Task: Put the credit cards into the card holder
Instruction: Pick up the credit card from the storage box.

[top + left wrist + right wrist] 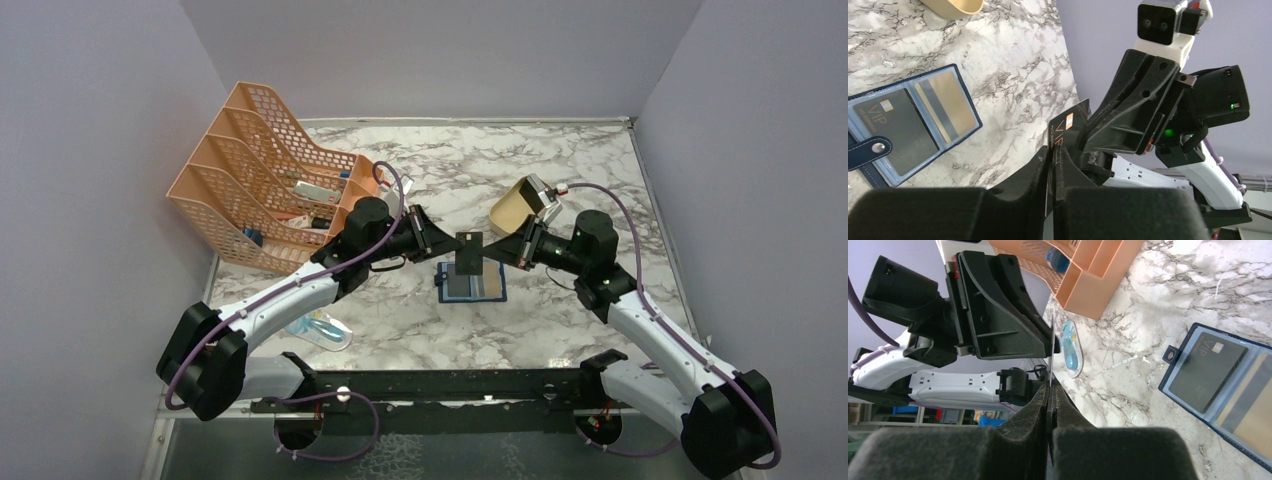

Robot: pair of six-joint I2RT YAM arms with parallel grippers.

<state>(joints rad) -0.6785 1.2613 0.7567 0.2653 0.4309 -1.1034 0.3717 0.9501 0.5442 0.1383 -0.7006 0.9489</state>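
A dark grey card [468,252] is standing upright on edge in the air, high above the open card holder [472,285], and both arms are meeting at it. The left claw [1052,155] is pinching the card's near edge, its jaws closed almost flat on the plastic, with the pale "VIP" lettering showing above the fingertips. The right claw [1049,390] is gripping the same card from the opposite side, jaws pressed fully together on it, so that only the card's thin edge is showing in that wrist view.

The card holder is lying spread flat on the marble tabletop [560,170], its snap tab [878,147] pointing outward. A second dark card [893,130] is sitting in one clear pocket and a gold card [945,107] in the pocket beside it.

A tan tray [512,207] is sitting near the right arm on the far side. An orange mesh rack [260,190] is standing at the tabletop's left edge, and a blue-patterned packet [318,330] is lying near the left arm, well apart from the holder.
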